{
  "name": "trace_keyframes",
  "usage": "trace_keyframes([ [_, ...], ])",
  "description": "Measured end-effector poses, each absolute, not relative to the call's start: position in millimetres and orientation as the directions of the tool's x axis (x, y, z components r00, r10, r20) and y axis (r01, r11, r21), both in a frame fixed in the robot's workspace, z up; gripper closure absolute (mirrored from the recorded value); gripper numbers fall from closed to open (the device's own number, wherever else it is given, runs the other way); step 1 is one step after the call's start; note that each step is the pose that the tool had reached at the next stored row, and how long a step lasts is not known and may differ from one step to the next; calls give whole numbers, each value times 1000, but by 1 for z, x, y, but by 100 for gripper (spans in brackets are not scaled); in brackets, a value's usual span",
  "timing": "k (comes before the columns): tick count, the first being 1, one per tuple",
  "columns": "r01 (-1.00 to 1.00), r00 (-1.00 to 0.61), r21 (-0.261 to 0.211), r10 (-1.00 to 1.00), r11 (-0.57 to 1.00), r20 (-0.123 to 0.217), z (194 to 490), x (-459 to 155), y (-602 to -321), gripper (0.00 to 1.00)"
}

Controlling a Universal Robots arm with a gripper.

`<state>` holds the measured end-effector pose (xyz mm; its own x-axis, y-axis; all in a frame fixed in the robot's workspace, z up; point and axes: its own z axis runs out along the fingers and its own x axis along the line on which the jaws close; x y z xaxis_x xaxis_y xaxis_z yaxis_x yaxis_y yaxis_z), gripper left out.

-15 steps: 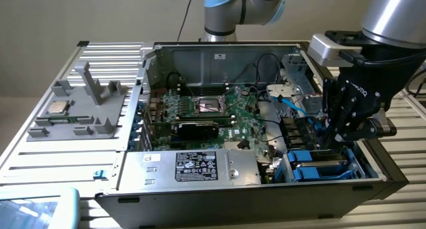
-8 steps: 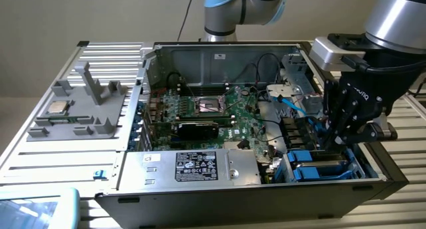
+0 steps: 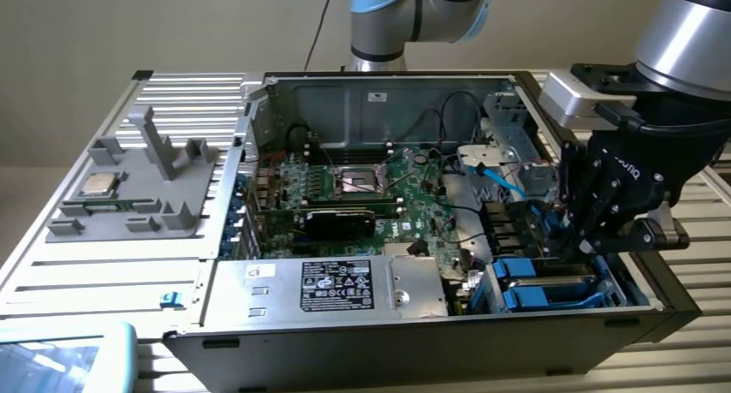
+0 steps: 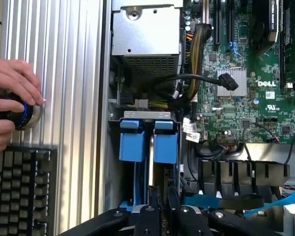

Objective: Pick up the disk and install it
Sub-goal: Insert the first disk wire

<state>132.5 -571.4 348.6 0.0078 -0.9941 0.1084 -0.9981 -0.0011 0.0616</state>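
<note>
A ribbed aluminium table (image 3: 115,264) against a plain beige wall (image 3: 115,33) carries the open black computer case (image 3: 400,342), and at its four o'clock corner the black gripper (image 3: 567,249) reaches into the drive bay (image 4: 147,114). There the silver-grey hard drive in its blue plastic frame (image 3: 550,283) sits on edge. The narrowed jaws seem to pinch it, their tips buried from sight.

Ribbed bare-metal table (image 4: 64,73), glossy blue plastic drive frames (image 4: 132,142), matt black end effector (image 4: 161,216)
</note>
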Motion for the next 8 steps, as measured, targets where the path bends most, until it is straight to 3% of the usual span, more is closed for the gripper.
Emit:
trace_keyframes([
  [8, -998, 8, 62, -994, -1, 109, 346, 133, -567, 84],
])
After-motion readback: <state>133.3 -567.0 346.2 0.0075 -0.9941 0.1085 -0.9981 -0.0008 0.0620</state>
